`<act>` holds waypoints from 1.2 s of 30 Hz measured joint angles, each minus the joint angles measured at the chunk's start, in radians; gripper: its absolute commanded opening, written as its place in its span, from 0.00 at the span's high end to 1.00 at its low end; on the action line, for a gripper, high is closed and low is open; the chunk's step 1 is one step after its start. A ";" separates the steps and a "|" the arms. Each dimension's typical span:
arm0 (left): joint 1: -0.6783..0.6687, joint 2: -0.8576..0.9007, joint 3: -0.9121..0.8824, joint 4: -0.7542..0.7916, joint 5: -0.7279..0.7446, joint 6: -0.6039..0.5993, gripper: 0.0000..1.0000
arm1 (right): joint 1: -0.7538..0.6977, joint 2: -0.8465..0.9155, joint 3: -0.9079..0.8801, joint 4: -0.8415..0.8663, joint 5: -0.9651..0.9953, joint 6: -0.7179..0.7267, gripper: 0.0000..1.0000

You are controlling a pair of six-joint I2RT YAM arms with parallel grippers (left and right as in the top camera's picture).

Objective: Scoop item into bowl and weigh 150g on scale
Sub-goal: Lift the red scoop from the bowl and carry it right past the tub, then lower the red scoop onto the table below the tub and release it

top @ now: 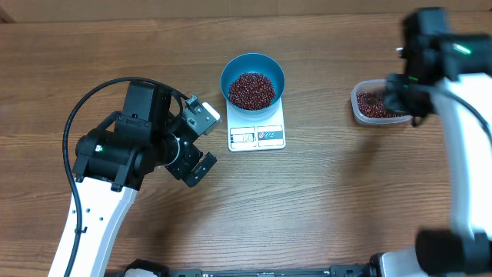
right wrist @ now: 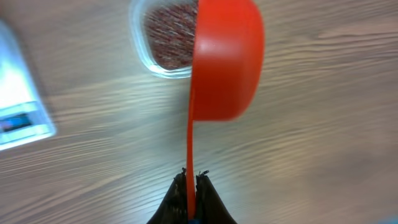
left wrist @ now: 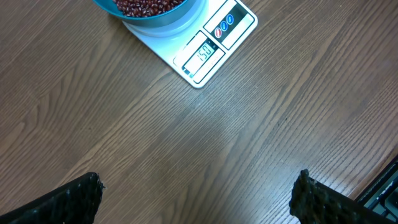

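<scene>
1. The table (left wrist: 249, 137) is showing brown wood grain, looking matt.
2. The scoop (right wrist: 227, 62) is gleaming: smooth orange-red plastic (a little blurred here).
3. The bowl (top: 253, 61) is looking like smooth blue plastic, and the scale (top: 258, 137) like smooth white plastic.
4. The container (right wrist: 138, 50) is showing clear plastic.
5. On the left gripper (left wrist: 198, 180), the pads (left wrist: 68, 202) are looking black, matt and finely dimpled.

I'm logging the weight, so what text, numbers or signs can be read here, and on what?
"150", likely, last digit unclear: display of the scale.
Red and blue oval signs on its label panel: too small to read.
Overhead view: display too small.
</scene>
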 measured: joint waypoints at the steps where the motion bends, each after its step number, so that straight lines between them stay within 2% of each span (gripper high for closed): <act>1: 0.000 0.000 0.000 0.000 0.000 0.000 0.00 | -0.048 -0.060 0.000 0.009 -0.088 -0.020 0.96; 5: 0.000 0.000 0.000 0.000 0.000 0.000 0.00 | -0.188 -0.199 -0.022 0.017 -0.332 -0.107 0.96; 8: 0.000 0.000 0.000 0.000 0.000 0.000 0.00 | -0.268 -0.276 -0.131 0.035 -0.470 -0.164 0.96; 12: 0.000 0.000 0.000 0.000 0.000 0.000 0.00 | -0.326 -0.319 -0.404 0.121 -0.663 -0.254 0.96; 14: 0.000 0.000 -0.001 0.003 0.000 0.000 0.00 | -0.331 -0.307 -0.595 0.221 -0.775 -0.300 0.96; 20: 0.000 0.000 -0.002 0.003 0.000 0.000 0.00 | -0.331 -0.269 -1.019 0.579 -1.007 -0.335 0.96; 26: 0.000 0.000 -0.002 0.003 0.000 0.000 0.00 | -0.332 -0.246 -1.213 0.842 -1.100 -0.255 0.96; 28: 0.000 0.000 -0.002 0.003 0.000 0.000 0.00 | -0.332 -0.246 -1.231 0.875 -1.113 -0.243 0.96; 29: 0.000 0.000 -0.002 0.003 0.000 0.000 0.00 | -0.332 -0.246 -1.233 0.883 -1.114 -0.237 0.91; 36: 0.000 0.000 -0.002 0.003 0.000 0.000 0.00 | -0.332 -0.246 -1.234 0.905 -1.015 -0.137 0.91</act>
